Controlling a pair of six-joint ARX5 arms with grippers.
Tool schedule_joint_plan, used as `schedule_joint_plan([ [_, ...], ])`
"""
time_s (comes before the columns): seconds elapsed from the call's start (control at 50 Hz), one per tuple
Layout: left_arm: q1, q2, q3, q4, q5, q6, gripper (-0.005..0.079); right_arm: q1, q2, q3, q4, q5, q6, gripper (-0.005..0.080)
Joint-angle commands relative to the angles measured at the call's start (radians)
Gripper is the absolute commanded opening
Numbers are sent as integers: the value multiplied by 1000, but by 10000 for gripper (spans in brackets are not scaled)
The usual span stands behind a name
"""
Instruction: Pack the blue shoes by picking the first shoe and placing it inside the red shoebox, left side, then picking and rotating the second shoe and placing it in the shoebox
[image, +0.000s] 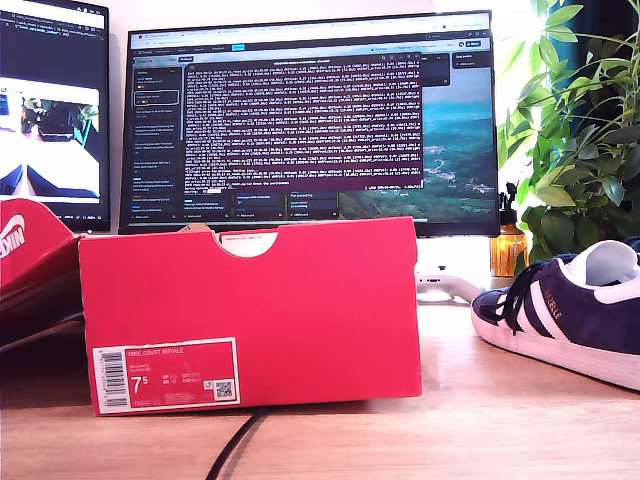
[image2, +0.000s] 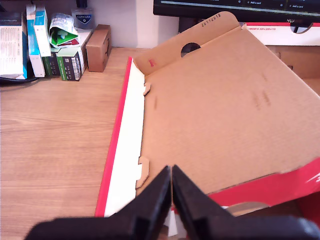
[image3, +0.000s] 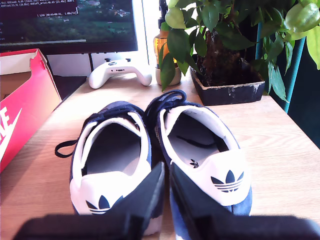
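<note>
My first gripper (image2: 171, 192), seen only in its own wrist view, hangs above the red lid (image2: 225, 115), whose brown cardboard inside faces up on the table (image2: 55, 145); this end effector is clenched, its two dark fingers meeting at the tips with nothing between them. My second gripper (image3: 166, 192) hovers low behind the heels of the blue shoes (image3: 160, 150), pointing along them toward the toes; this end effector is likewise pressed together and empty, its tips over the narrow gap between the two heels. The shoes stand side by side, upright on their soles, touching along their inner sides, their white heel tabs toward the camera. In the exterior view one shoe (image: 570, 310) shows at the exterior view's right, and the red shoebox (image: 250, 310) stands in the middle of the table with its barcode label and half-round notch facing the camera, apart from the shoe. Neither arm appears in the exterior view. Behind the shoes lie a white game controller (image3: 119, 72) and a potted plant (image3: 225, 45).
</note>
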Motion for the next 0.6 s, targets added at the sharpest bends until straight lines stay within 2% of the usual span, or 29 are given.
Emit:
schedule_joint_plan([
  [0.0,1,-9,-23,-21,2,-3,-16,5,-6,-7,8,-2,3,-10],
  [0.58,1,-9,-23,-14,3,-4,-16,5,-6,-7,8,34,-78,-10],
])
